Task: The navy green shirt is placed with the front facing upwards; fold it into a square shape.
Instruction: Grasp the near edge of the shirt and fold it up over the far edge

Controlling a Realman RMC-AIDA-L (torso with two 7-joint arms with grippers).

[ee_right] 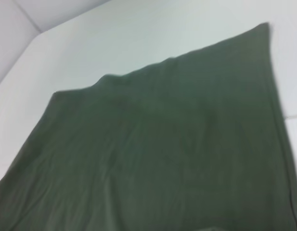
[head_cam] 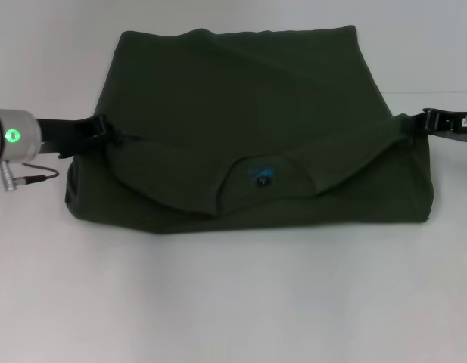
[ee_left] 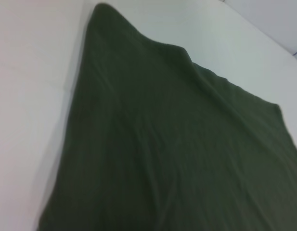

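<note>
Shirt (head_cam: 248,113) — navy green tee, lies mid-table on the white table (head_cam: 233,302), partly folded into a rough rectangle. Neck end is doubled over toward the robot: round collar (head_cam: 263,170) w/ small blue inner label (head_cam: 262,175) shows on the near flap, sagging in a curve between the two arms. Far edge runs fairly straight, near fold edge sits flat on the table. Left gripper (head_cam: 103,127) at the shirt's left edge, black fingers pinched on the flap corner, fabric lifted a bit there; green LED on the wrist housing lit. Right gripper (head_cam: 416,123) at the right edge, likewise clamped on the opposite flap corner. Both wrist views: only green cloth (ee_left: 177,159) over white table, own fingers not in frame — right wrist view same, cloth (ee_right: 162,154) w/ mild wrinkles, edge running diagonally.
</note>
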